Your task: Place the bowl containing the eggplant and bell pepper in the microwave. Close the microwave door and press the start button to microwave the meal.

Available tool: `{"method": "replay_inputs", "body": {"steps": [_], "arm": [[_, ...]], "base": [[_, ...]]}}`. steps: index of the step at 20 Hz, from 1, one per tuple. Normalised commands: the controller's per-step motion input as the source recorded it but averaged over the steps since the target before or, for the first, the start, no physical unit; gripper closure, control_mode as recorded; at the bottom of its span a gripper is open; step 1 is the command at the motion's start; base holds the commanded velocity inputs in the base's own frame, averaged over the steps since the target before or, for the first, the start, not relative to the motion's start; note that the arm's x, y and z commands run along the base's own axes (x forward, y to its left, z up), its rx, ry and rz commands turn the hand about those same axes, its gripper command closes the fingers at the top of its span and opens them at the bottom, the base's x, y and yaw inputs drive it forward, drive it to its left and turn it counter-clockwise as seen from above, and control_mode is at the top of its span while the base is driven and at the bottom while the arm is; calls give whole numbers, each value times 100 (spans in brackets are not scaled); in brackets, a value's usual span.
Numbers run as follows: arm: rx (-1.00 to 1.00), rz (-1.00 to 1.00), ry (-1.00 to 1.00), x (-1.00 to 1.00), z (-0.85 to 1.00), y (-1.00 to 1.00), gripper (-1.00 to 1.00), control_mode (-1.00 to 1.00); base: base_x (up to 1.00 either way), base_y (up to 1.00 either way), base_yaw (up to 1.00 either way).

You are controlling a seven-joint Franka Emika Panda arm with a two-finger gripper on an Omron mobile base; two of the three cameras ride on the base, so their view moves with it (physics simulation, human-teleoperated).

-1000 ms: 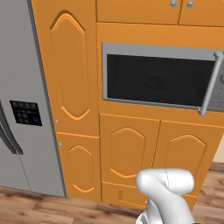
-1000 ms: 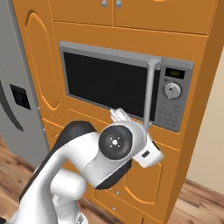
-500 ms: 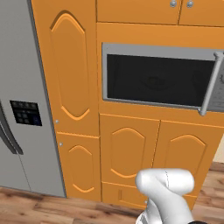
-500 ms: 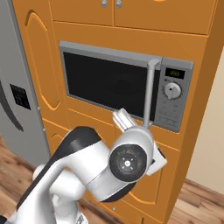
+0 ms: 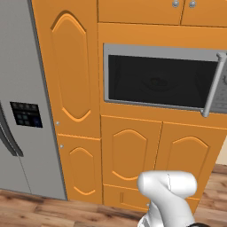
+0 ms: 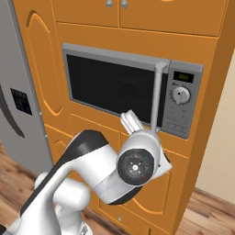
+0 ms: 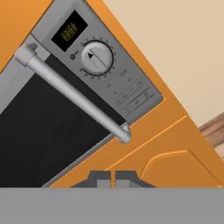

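Below the microwave door [image 6: 112, 87], shut in the orange cabinetry, we saw the pincer [image 7: 113, 178] closed on nothing. We judged its bar handle [image 7: 72, 93] rigid, smooth; best gripped near the lower end.

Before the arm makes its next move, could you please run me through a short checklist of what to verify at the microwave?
1. Microwave door shut flush against the frame: ok.
2. Gripper shut, holding nothing: ok; the finger tips nearly meet with a narrow gap in the hand view.
3. Gripper close to the control panel: not ok; it sits below the bar handle, off the buttons.
4. Bowl inside the microwave: cannot tell; the dark glass hides the interior.
5. Start button identified: cannot tell; the button labels are too small to read.
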Motion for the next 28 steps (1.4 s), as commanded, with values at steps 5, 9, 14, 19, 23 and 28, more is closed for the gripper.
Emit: {"method": "replay_inputs", "body": {"steps": [5, 9, 14, 19, 23, 28], "arm": [[22, -1, -2, 22, -11, -2, 100, -100], [22, 0, -6, 12, -18, -12, 100, -100], [10, -1, -9, 10, -20, -9, 100, -100], [2, -1, -3, 23, -20, -2, 100, -100], [2, -4, 0, 27, -5, -8, 100, -100], [3, -8, 0, 18, 0, -19, 100, -100]], "base": [[0, 0, 0], [0, 0, 0], [0, 0, 0], [0, 0, 0], [0, 0, 0], [0, 0, 0]]}}
